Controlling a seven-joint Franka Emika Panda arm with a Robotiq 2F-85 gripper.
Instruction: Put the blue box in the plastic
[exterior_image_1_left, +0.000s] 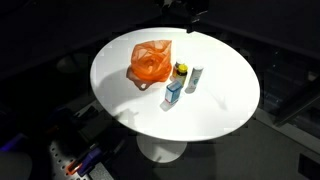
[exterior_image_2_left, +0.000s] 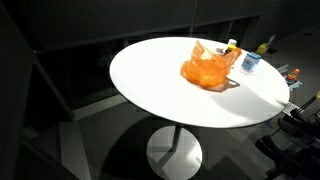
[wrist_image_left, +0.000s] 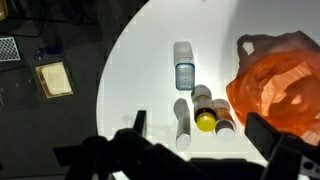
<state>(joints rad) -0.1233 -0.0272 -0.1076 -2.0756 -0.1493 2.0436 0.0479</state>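
Note:
The blue box stands on the round white table, to the left of the crumpled orange plastic bag. Both also show in an exterior view, the box beyond the bag. In the wrist view the box is at the upper middle and the bag is at the right. My gripper is open and empty, high above the table. Its dark fingers frame the bottles below.
A yellow-capped bottle, a white tube and a white-capped bottle stand close together beside box and bag. The table edge drops to a dark floor. A tan pad lies on the floor.

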